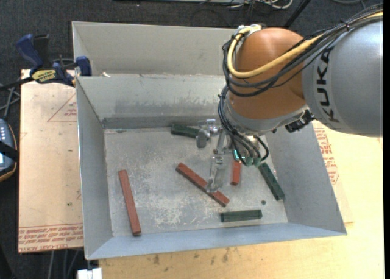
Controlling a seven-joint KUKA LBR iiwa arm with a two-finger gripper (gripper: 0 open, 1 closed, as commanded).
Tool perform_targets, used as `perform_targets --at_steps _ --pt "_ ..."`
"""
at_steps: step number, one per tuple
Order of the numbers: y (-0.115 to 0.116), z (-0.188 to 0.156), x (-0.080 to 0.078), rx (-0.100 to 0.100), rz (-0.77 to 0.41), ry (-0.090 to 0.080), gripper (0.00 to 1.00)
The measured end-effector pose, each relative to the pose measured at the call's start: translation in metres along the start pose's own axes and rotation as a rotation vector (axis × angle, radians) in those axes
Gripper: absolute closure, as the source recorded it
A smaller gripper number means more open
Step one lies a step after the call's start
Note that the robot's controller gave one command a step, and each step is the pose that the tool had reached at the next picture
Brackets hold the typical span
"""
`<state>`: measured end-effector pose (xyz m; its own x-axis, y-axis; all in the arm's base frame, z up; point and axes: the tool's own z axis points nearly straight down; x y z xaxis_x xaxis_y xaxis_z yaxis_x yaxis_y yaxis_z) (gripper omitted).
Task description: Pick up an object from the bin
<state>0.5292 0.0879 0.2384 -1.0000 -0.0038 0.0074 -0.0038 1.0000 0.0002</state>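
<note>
Camera view: looks down into the grey bin (91, 150), with the arm reaching in from the right.
Left: a long red-brown bar (129, 203) lies flat on the bin floor. It runs from mid-floor toward the near wall, well apart from the other things.
Far, left of centre: the far green bar (183, 130), dark and flat, lies close to the far wall. Its right end runs under the metal of the wrist.
Centre: the slanted red-brown bar (190, 174) lies flat in the middle of the floor, left end farther and right end nearer (it is the thing directly under the tool).
Tool: the tool (214, 186) hangs straight down over the right half of the slanted red-brown bar. I cannot tell whether it is released or clenched, nor whether it touches the bar.
Just right of the tool: a short orange-red piece (235, 174) lies pointing far to near.
Near wall: the near green bar (241, 215) lies flat, just nearer than the slanted bar's right end.
Right: the right green bar (272, 185) lies aslant near the right wall.
Above: the orange cover (265, 70) of the wrist, looped with cables.
</note>
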Motion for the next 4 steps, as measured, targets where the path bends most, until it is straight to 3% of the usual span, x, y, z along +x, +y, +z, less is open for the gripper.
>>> perform_targets --at_steps 1,2,3,4 --pt "0.000 -0.004 -0.001 -0.001 0.003 -0.008 0.00" --pt "-0.009 0.040 0.001 -0.002 0.034 -0.016 0.00" --pt "-0.008 0.167 -0.035 -0.003 0.046 -0.009 1.00" --pt "-0.009 0.167 -0.035 -0.002 0.046 -0.011 0.00"
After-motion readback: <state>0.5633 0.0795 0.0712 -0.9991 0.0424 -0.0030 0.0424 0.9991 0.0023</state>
